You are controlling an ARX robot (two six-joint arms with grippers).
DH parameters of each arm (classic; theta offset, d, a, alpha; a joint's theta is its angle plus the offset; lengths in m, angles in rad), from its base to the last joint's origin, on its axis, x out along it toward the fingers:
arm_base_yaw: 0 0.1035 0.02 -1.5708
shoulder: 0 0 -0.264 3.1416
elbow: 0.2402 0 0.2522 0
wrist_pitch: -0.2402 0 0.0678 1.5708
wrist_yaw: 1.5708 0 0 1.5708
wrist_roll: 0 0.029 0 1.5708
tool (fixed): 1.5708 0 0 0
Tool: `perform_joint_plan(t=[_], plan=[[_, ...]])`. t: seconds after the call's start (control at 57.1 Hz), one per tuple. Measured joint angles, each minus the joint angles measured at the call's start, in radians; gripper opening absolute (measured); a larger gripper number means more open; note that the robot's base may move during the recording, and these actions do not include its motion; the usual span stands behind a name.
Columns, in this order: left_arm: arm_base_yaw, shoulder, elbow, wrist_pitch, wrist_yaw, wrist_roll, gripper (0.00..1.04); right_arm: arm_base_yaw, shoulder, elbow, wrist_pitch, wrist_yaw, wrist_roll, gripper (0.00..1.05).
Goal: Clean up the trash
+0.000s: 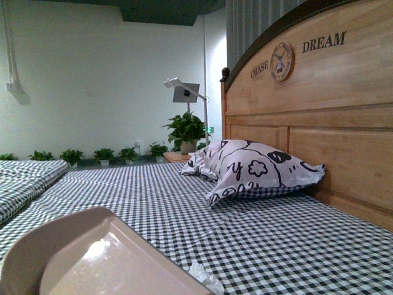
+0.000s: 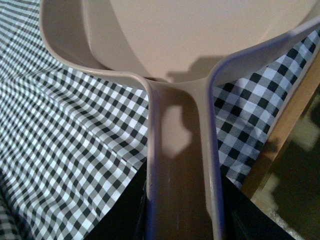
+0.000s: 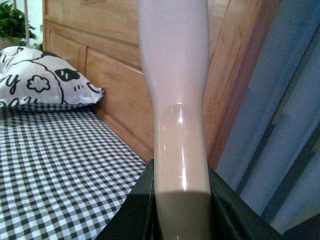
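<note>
Beige dustpan by tissue | L gripper clamps it (hdl) | R gripper clamps pale rod

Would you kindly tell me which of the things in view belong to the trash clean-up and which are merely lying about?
For the job:
tissue wad
dustpan
pale tool handle

Just lying about:
pillow
headboard
potted plant
lamp
checked sheet

Soft indoor light, glare on the dustpan, nearest edges seemingly blurred.
</note>
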Motion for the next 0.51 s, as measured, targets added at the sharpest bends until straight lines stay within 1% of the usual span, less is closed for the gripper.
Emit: perform_joint_plan(t=[0.21, 0.508], plan=[[0.0, 0.128, 0.098, -0.04, -0.011, 0.035, 0.27, 0.0, 0.0, 0.0, 0.0, 0.0, 0.0, 0.21], [-0.027, 0.234, 0.152, -0.053, -0.025, 0.052, 0.27, 0.0, 0.0, 0.0, 0.0, 0.0, 0.0, 0.21]])
